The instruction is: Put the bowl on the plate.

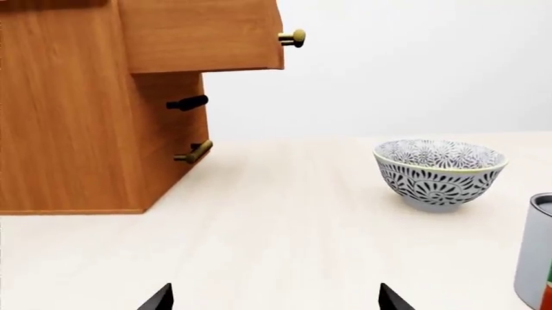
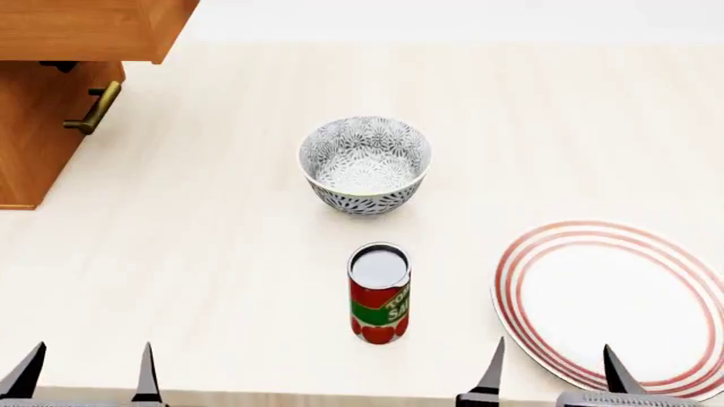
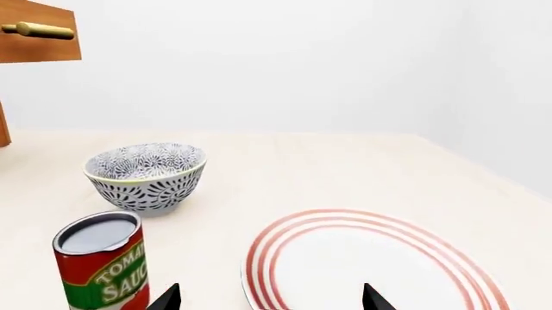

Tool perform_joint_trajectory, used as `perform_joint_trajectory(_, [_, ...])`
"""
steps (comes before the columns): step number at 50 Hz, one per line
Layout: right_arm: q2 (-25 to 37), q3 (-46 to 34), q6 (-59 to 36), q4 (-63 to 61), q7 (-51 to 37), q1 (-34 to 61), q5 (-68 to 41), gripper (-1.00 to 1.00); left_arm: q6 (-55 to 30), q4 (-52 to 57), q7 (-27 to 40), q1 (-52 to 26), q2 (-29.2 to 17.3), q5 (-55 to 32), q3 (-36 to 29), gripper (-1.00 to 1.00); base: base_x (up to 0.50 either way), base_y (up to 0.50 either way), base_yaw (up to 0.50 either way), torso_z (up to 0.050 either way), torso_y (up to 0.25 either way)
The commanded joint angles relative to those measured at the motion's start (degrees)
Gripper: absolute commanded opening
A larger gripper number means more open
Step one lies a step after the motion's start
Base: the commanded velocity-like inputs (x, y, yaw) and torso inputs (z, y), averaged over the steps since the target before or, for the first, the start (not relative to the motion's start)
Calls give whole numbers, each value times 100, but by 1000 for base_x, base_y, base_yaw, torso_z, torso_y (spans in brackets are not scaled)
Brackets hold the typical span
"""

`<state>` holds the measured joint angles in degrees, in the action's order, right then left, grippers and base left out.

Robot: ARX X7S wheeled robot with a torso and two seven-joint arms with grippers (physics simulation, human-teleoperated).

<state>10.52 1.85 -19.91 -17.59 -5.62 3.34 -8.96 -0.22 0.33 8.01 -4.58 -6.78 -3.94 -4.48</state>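
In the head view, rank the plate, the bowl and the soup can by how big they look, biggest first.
1. The plate, widest by far, though partly cut off at the frame edge.
2. The bowl.
3. The soup can, narrowest, even though it stands nearer the camera than the bowl.

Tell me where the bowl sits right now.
In the head view the bowl stands on the table, just beyond the red can, with the plate nearer and to the right.

Bowl (image 2: 364,165): glazed-looking ceramic, grey floral print. Plate (image 2: 616,305): smooth white, red rings. Can (image 2: 379,292): metal lid, paper-like label. Cabinet (image 1: 86,110): wood, brass-coloured handles. Table (image 2: 203,254): pale matt woodgrain.
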Motion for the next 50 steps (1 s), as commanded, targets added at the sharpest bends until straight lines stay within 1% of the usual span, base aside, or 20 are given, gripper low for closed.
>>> perform_joint_trajectory(1, [129, -2, -150, -257, -12, 36, -143, 100, 24, -47, 87, -40, -60, 5, -79, 100, 0, 0, 0, 0, 0])
perform_joint_trajectory(7, [187, 40, -238, -447, 9, 50, -276, 100, 26, -22, 105, -26, -99, 4, -126, 100, 57, 0, 0, 0, 0])
perform_joint_trajectory(25, [267, 69, -116, -344, -65, 0, -257, 100, 28, 75, 187, 15, -195, -36, -198, 100, 153, 0, 0, 0, 0])
perform_joint_trajectory(35, [322, 39, -251, -487, -160, -7, -219, 100, 16, 145, 219, 50, -242, -76, -230, 100, 187, 0, 0, 0, 0])
perform_joint_trajectory(50, [532, 5, -697, -688, -280, 144, -128, 100, 50, 87, 262, 24, -292, -149, -256, 100, 188, 0, 0, 0, 0])
